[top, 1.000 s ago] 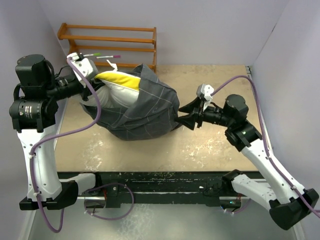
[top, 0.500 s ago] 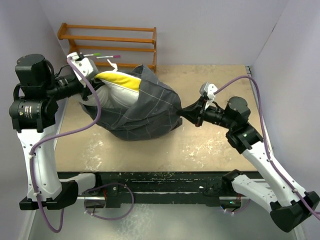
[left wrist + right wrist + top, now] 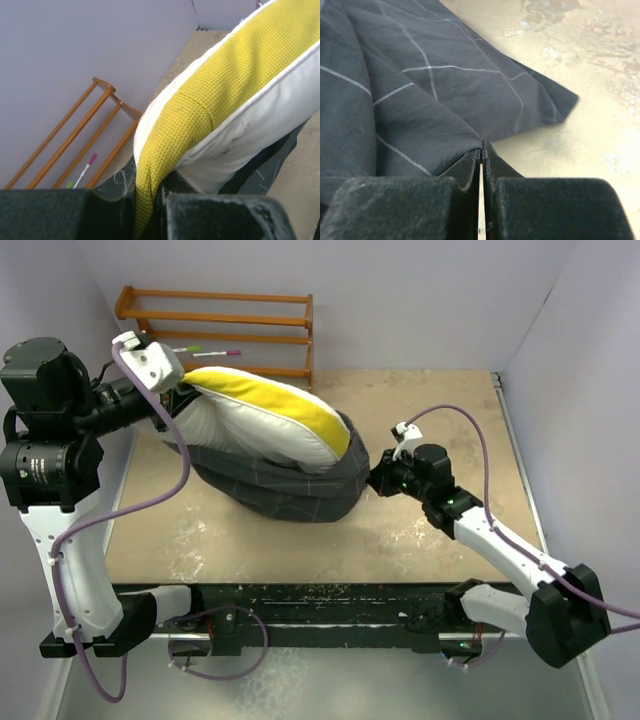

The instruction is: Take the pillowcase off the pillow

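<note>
Top external: puffy cream-white pillow half bared, left gripper pinching 10-o'clock corner; charcoal grid-lined pillowcase, right gripper clamping 3-o'clock edge.

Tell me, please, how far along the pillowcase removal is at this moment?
Done: the pillow's yellow and white upper side is bare, with the pillowcase bunched below it. In hand: the left gripper pinches the pillow's yellow end, and the right gripper is shut on a pillowcase fold at the opposite end. Left: the pillow's underside sits inside the pillowcase and must come free.
</note>
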`<state>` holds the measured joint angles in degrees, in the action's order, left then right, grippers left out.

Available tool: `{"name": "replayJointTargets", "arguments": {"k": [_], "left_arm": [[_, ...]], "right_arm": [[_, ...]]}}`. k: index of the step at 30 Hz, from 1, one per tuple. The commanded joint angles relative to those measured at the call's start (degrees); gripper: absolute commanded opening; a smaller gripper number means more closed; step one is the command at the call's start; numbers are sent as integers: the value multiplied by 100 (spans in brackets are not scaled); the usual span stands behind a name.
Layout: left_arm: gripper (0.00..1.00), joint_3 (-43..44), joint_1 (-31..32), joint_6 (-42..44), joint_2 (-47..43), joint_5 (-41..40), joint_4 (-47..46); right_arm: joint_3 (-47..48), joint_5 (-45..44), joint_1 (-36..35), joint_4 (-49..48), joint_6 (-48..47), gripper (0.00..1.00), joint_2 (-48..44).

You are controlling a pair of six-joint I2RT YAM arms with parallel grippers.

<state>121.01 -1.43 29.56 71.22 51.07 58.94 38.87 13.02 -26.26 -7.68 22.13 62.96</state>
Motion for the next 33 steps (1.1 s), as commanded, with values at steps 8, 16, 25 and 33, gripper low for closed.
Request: {"name": "replayJointTargets", "arguments": {"k": [8,16,25,33], "left_arm": [[0,454,-24,-2050,-130,-739,-2912],[0,86,-24,-2145,-24,-2751,-4259],[0,-885,-19,-356,-179,-191,-1930],[0,-1511,63,8,-283,228,-1200]], "right_arm": [[-90,-1695,-215,-209,478,0,1179],[1311,-2995,-273,1214,15,9,676],[3993,-1296,-652,1748,-1945,82,41],[5716,-1035,-2539,2129,-2707,89,603]]}}
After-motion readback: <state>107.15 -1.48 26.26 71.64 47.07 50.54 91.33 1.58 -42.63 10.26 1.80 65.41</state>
